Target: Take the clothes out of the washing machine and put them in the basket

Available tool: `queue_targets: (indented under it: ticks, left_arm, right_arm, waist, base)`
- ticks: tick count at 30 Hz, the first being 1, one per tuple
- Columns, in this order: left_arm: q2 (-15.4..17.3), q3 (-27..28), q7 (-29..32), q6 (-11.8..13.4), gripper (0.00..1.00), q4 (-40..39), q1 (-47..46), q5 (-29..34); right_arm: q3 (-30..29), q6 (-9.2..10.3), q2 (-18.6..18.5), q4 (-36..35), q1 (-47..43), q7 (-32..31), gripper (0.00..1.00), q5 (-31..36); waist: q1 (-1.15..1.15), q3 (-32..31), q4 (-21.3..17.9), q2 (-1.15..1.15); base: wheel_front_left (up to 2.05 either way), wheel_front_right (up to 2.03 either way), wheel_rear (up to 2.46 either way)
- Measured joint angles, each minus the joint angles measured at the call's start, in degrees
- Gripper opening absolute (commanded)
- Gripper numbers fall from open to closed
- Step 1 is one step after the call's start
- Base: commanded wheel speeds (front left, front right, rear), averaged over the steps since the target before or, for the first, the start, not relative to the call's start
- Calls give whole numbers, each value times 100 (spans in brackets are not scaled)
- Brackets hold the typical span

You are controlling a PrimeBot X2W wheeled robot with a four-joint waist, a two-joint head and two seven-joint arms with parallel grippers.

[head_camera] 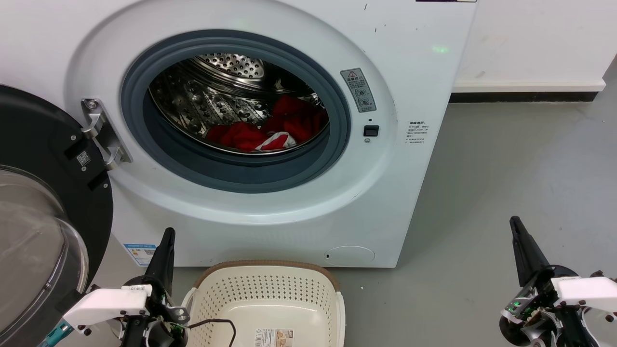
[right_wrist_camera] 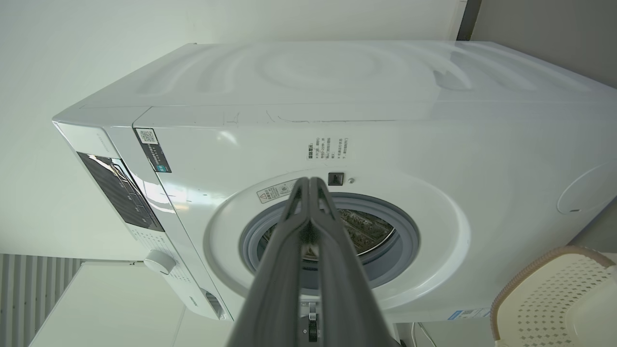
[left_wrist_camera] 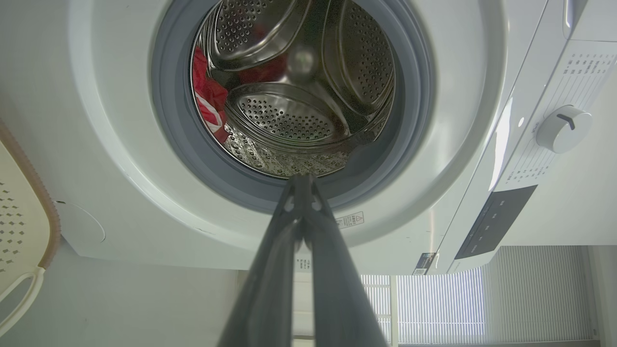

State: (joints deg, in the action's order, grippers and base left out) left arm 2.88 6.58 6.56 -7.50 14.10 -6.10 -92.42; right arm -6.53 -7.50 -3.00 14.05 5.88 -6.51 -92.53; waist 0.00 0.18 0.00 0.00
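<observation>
Closed left claw (head_camera: 167, 237) and right claw (head_camera: 516, 225) flank basket (head_camera: 270, 264); clothes (head_camera: 288, 121) in washing machine (head_camera: 400, 72).

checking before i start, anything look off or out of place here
One thing: a thin black cable by the left gripper loops across the left side of the basket, where dropped clothes might snag it. Otherwise nothing stands out.

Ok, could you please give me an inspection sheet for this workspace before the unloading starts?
Surface: smooth grey floor.
Job's things: red clothes lie in the washing machine drum; door open; basket on the floor in front, holding no clothes.
Clutter: nothing seen.
Tools: left tool and right tool both shut, holding nothing, short of the machine.
Cables: thin black cable arches from the left arm over the basket.
Surroundings: white wall, dark skirting.
</observation>
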Motion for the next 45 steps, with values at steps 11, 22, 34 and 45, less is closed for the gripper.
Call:
queue_targets:
  ticks: [11, 22, 34, 45]
  left_arm:
    - [0, 0, 0, 0, 0, 0, 0, 0]
    - [-8, -21, -2, 2, 100, 124, 90, 0]
    - [-16, -261, -302, 2, 100, 54, 204, 257]
    - [-16, -561, -582, 2, 100, -198, 110, 1501]
  right_arm:
    - [0, 0, 0, 0, 0, 0, 0, 0]
    - [4, 1, 5, 118, -83, 0, 100, -2]
    - [175, 1, 10, -35, -259, 303, 100, 282]
    - [174, 1, 5, -358, -380, 566, 100, 1610]
  waist:
    - [0, 0, 0, 0]
    - [0, 0, 0, 0]
    - [0, 2, -8, 0]
    - [0, 4, -19, 0]
  base:
    - [0, 0, 0]
    - [0, 0, 0]
    - [0, 0, 0]
    - [0, 0, 0]
